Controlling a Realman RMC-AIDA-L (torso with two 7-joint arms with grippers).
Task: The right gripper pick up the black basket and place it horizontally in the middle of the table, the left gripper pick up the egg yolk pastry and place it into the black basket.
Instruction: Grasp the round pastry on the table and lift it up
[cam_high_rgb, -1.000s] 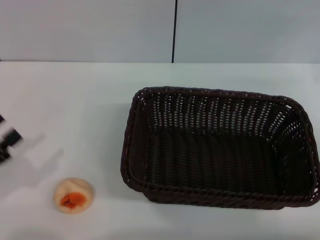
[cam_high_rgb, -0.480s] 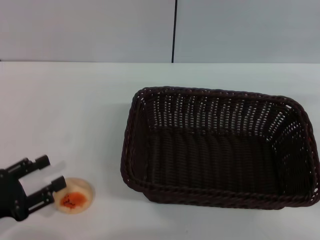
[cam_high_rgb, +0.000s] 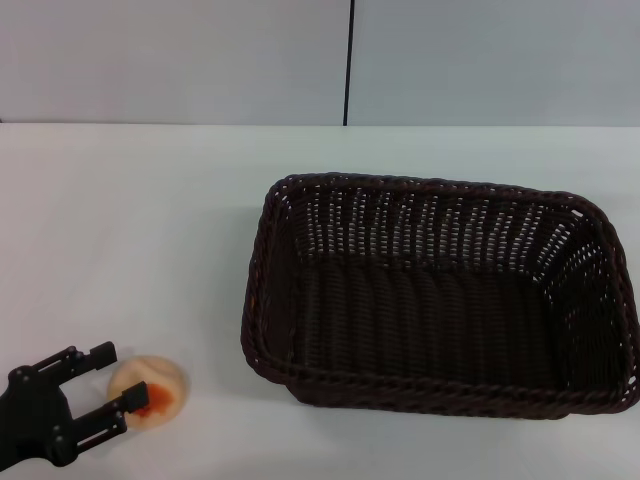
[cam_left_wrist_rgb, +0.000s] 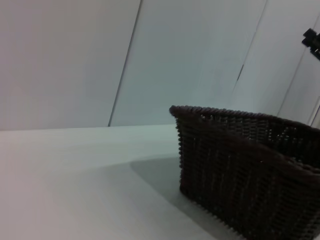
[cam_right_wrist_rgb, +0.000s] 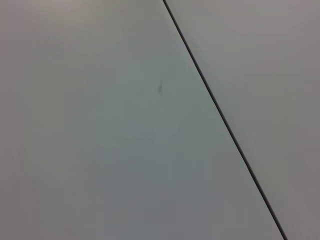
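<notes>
The black basket (cam_high_rgb: 440, 300) lies lengthwise across the white table (cam_high_rgb: 150, 200), right of centre, and it is empty. It also shows in the left wrist view (cam_left_wrist_rgb: 250, 165). The egg yolk pastry (cam_high_rgb: 152, 388) sits on the table at the front left. My left gripper (cam_high_rgb: 108, 382) is open at the front left corner, its two fingers at the pastry's left edge, one overlapping it in view. The right gripper is out of the head view; a small black piece at the left wrist view's edge (cam_left_wrist_rgb: 312, 39) may be it.
A grey wall with a dark vertical seam (cam_high_rgb: 349, 60) stands behind the table. The right wrist view shows only that wall and seam (cam_right_wrist_rgb: 220, 115).
My left gripper has come in from the left edge, moved forward and down toward the pastry, and now has its open fingers at its left edge. Basket and pastry have not moved.
</notes>
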